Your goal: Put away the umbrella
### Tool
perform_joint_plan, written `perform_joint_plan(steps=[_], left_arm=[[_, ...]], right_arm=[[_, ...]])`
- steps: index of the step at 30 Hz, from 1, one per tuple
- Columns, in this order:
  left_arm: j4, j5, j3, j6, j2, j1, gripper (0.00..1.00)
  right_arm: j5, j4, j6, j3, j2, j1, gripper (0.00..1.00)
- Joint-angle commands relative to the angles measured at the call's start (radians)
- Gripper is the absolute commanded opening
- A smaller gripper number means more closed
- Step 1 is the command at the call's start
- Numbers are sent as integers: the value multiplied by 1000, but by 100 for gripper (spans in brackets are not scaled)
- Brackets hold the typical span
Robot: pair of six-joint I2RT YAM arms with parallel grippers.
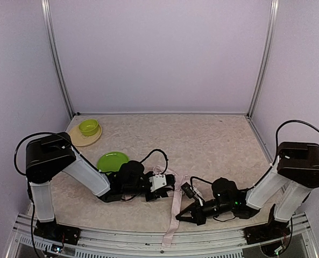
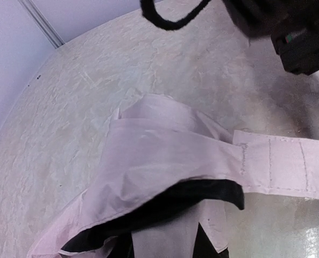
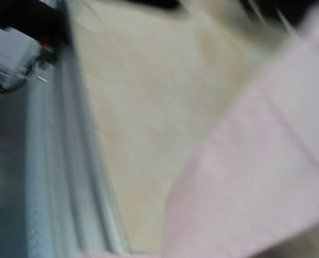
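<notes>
The umbrella (image 1: 172, 179) lies crumpled near the table's front middle, pale pink outside with black lining. Its long pink strap (image 1: 173, 210) runs down over the front edge. My left gripper (image 1: 162, 185) is at the umbrella's left side. In the left wrist view the fabric (image 2: 159, 156) drapes over the gripper (image 2: 164, 243), and a fold sits between the dark fingers. My right gripper (image 1: 182, 215) lies low beside the strap and looks open. The right wrist view is blurred and shows pink fabric (image 3: 267, 161) but no fingers. The shaft and handle are hidden.
A green plate (image 1: 112, 160) lies behind my left arm. A green bowl (image 1: 88, 127) sits on a beige plate (image 1: 85, 138) at the back left. The metal front rail (image 3: 57, 161) runs close to the right gripper. The right arm (image 2: 299, 37) shows in the left wrist view.
</notes>
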Motion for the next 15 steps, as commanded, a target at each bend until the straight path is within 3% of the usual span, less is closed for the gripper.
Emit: perform_joint_plan(steps=[1,7,15], left_arm=[[-188,-16,-28,3,64,11,4],[-199,-6,-26,11,56,-5,4],[-262,54,-12,29,31,-43,5]], right_arm=[[-39,-119,-72,81,-203,-71,0],[95,-369,-230,224,-463,-353,0],[275,-510,-376,526,-203,-451,0]])
